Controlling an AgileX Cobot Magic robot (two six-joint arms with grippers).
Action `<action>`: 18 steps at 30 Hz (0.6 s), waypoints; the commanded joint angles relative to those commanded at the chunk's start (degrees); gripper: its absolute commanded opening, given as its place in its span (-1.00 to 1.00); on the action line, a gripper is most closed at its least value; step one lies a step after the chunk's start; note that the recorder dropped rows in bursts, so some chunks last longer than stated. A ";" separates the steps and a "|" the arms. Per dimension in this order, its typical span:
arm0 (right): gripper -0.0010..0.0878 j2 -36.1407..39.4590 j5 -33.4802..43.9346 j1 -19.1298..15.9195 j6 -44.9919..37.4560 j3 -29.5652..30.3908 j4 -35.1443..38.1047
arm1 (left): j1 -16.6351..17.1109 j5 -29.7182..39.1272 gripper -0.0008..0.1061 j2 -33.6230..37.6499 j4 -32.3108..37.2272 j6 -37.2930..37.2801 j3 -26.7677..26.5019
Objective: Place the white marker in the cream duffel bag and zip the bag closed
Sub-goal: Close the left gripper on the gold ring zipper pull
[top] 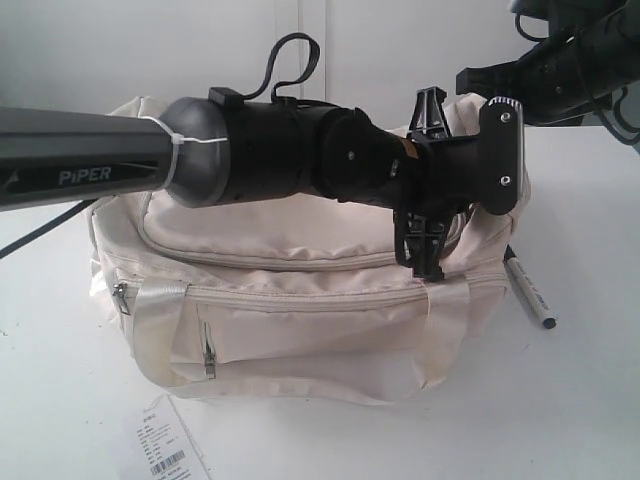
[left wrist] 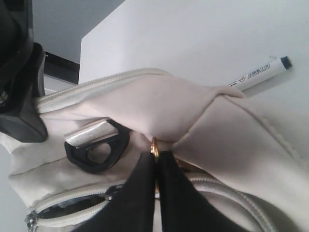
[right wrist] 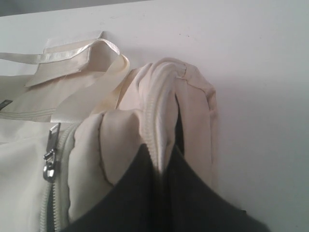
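duffel bag point(top: 300, 240) cream | marker point(top: 528, 292) white, dark tip | table point(top: 580, 400) white | tag point(top: 165, 445) white, barcode

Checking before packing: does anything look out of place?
The slim white black-capped marker lies on the white table beside the cream fabric duffel bag, not inside. One bag end is bunched up, pinched in the right claw.

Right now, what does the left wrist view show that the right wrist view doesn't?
Only left wrist: the slim white marker pen lying loose, a black plastic buckle, left fingers pinching a gold zip pull. Only right wrist: right fingers pinching a fabric fold at the zip seam, a flat webbing carry handle. Both: the soft cream fabric duffel bag, the white table.
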 joint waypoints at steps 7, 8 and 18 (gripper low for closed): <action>-0.98 0.00 0.00 0.00 0.00 0.00 0.00 | 0.00 2.50 -0.99 -1.90 0.00 -4.79 0.00; -0.98 0.00 0.00 0.00 0.00 0.00 0.00 | 0.00 2.67 -0.99 -2.02 0.00 -5.32 0.00; -0.98 0.00 0.00 0.00 0.00 0.00 0.00 | 0.00 4.15 -0.99 -2.67 0.00 -11.33 0.00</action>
